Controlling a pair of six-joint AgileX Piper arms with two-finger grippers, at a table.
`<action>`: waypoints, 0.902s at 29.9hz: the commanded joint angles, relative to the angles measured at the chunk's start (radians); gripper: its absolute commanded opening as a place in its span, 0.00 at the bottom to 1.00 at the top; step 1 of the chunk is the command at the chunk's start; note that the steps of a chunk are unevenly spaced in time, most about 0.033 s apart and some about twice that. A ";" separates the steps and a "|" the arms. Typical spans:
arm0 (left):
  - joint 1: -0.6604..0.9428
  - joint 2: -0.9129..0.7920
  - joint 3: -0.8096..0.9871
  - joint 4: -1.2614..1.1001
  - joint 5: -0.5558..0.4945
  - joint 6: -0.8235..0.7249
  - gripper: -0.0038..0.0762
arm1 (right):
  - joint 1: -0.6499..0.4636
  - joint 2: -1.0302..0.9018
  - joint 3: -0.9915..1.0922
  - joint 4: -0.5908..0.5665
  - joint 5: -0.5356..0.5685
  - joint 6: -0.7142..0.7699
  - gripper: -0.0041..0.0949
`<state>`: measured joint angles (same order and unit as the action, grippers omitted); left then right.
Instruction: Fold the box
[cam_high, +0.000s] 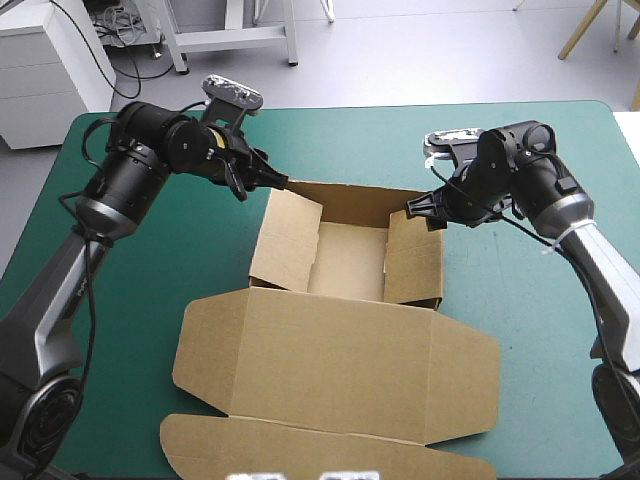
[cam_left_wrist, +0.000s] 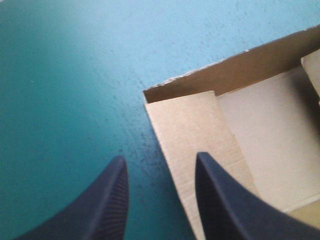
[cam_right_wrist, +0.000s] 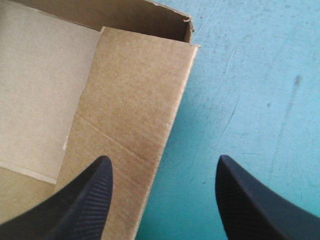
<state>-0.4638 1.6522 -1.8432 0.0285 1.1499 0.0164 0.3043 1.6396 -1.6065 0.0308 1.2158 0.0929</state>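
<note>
The brown box (cam_high: 345, 262) lies at the table's middle as an open tray, its back wall up and its two side flaps leaning inward. Its wide lid panel (cam_high: 335, 365) lies flat toward the front edge. My left gripper (cam_high: 281, 184) is open at the tray's back left corner. In the left wrist view the left gripper (cam_left_wrist: 160, 156) straddles the left flap's (cam_left_wrist: 195, 135) outer edge. My right gripper (cam_high: 412, 210) is open at the back right corner. In the right wrist view the right gripper (cam_right_wrist: 164, 158) straddles the right flap's (cam_right_wrist: 135, 90) outer edge. Neither gripper holds anything.
Bare teal-green cover (cam_high: 540, 300) stretches on either side of the box and behind it. The lid's front flap (cam_high: 300, 450) reaches almost to the table's front edge.
</note>
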 joint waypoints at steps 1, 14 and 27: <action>-0.001 -0.087 -0.045 0.054 0.082 0.040 0.19 | 0.000 -0.035 -0.029 0.004 -0.014 0.018 0.60; -0.001 -0.256 0.116 0.063 0.137 0.092 0.04 | 0.000 0.079 0.068 0.026 -0.018 0.018 0.60; -0.001 -0.507 0.352 0.063 0.113 0.098 0.04 | 0.000 0.137 0.075 0.094 -0.025 0.040 0.38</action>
<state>-0.4638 1.2189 -1.5153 0.0888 1.2476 0.1177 0.3043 1.8141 -1.5152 0.1170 1.1961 0.1340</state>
